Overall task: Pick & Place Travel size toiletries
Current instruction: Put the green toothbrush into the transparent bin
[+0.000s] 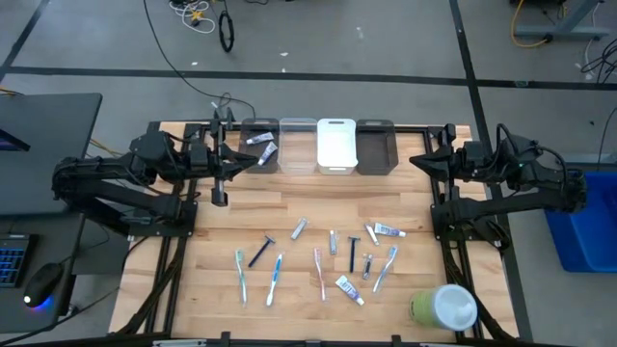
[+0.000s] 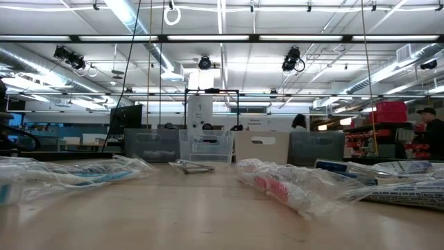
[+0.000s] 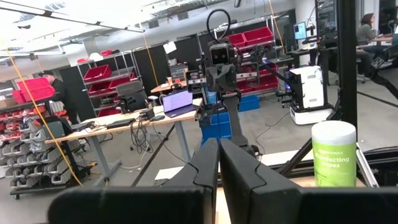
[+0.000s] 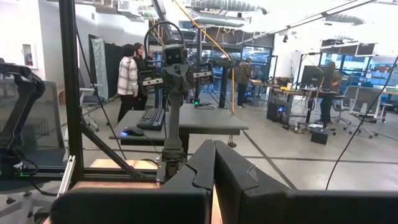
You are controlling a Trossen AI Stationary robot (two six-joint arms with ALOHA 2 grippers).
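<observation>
High view: nearest, a green-and-white round container [image 1: 444, 306] lies at the wooden table's [image 1: 231, 222] near right corner. Just beyond it, the travel size toiletries [image 1: 318, 258], slim toothbrushes, small tubes and black razors, lie scattered across the near middle, well apart from both grippers. Farther back, the left gripper [image 1: 220, 197] hangs at the far left with fingers pressed together, holding nothing. The right gripper [image 1: 421, 159] is at the far right, likewise closed and empty. A row of plastic bins [image 1: 318, 145] lines the far edge between them.
</observation>
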